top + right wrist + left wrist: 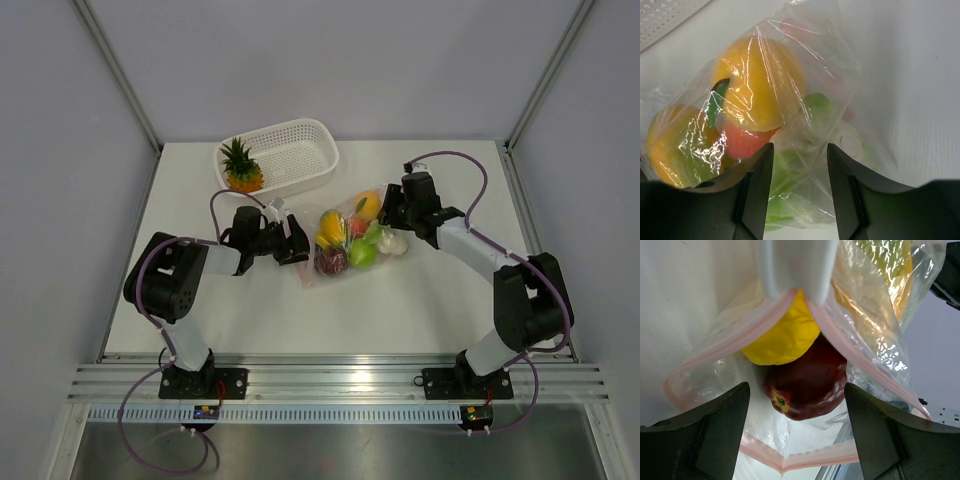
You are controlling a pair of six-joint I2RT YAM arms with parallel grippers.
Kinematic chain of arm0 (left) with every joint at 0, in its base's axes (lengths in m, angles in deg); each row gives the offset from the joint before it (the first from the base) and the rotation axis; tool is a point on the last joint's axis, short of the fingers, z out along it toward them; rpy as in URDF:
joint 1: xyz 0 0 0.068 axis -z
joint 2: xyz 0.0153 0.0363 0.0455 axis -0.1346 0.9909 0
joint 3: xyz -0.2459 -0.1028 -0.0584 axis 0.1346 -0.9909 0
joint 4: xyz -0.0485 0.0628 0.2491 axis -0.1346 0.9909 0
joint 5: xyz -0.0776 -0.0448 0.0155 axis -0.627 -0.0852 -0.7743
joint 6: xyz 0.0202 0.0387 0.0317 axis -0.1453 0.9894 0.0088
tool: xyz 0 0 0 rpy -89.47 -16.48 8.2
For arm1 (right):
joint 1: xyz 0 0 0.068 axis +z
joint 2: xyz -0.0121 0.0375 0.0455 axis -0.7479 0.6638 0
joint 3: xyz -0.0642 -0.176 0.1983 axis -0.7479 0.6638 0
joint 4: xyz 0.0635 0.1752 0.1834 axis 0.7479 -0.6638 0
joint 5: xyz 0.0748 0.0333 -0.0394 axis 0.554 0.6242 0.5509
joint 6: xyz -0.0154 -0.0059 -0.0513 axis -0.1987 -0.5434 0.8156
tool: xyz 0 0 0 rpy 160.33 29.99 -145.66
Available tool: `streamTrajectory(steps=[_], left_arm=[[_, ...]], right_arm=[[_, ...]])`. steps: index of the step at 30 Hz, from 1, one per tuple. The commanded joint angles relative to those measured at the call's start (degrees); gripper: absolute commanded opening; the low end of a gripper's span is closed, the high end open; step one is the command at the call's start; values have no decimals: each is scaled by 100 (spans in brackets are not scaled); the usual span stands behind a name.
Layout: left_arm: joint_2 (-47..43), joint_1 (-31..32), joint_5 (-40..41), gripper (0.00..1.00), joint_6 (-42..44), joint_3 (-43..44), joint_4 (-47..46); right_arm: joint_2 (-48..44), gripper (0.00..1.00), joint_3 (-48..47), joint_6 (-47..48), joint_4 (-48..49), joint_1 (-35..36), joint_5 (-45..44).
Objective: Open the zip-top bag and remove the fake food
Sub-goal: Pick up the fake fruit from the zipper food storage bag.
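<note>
Holding the jaws of the left gripper (795, 392) wide at the open pink mouth of the zip-top bag (340, 248), gripping nothing; straddling its far end with the right gripper (799, 155), half apart, grip unclear. Lying mid-table, fake food (807, 382) inside. Judging film light, limp, slippery; favouring a bottom-corner pinch.

You had the white table (400, 300) bearing the zip-top bag (352, 242) of fake food at its centre, a white basket (292, 152) toward eleven o'clock, and a pineapple (240, 168) at the basket's nine o'clock end.
</note>
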Motion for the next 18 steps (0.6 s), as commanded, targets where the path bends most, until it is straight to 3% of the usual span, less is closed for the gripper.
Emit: streamTrajectory(steps=[1, 7, 12, 16, 18], left_arm=[[-272, 11, -144, 80, 168, 60, -3], [-255, 11, -179, 80, 124, 78, -20], [-281, 11, -214, 80, 115, 78, -38], [-290, 20, -223, 80, 98, 78, -82], [-299, 20, -250, 80, 80, 78, -117]], right_arm=[[-495, 56, 107, -64, 144, -21, 175], [-1172, 62, 187, -21, -198, 225, 70], [-1410, 64, 38, 24, -629, 963, -264], [-1322, 77, -41, -82, -761, 1473, -176], [-1217, 79, -129, 41, -901, 1701, -246]])
